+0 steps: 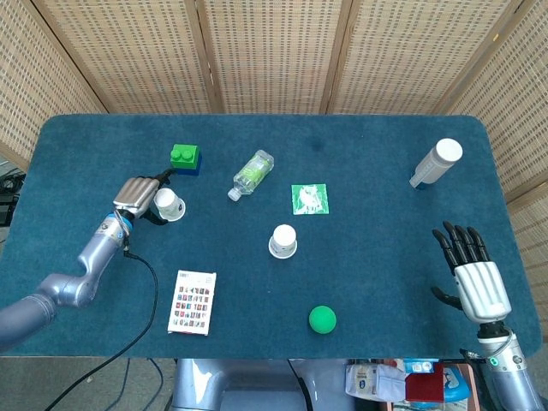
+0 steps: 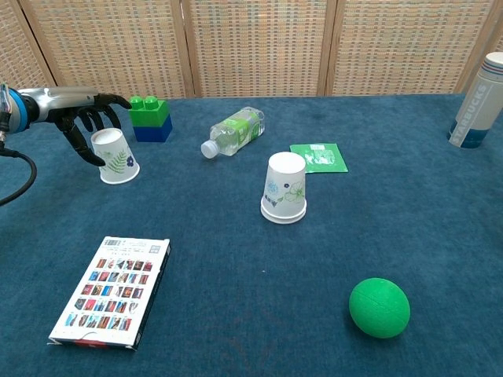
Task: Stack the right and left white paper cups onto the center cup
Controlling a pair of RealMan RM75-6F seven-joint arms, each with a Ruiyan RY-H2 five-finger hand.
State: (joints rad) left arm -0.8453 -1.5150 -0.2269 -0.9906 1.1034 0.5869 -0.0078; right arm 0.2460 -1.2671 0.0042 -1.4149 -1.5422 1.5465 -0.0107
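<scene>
Left-cup pickup in hand. Left hand is at the left cup, fingers spread around it, no firm grip visible. Center cup looks already doubled. Right hand open, idle. Next: close, lift, carry over to center.

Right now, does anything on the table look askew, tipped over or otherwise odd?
The water bottle lies on its side, and the left cup by the left robot hand sits upside down. The center cup stands straight, upside down.

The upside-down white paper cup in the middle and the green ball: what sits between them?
Nothing: between that cup and the green ball, both views show only bare blue tablecloth.
</scene>
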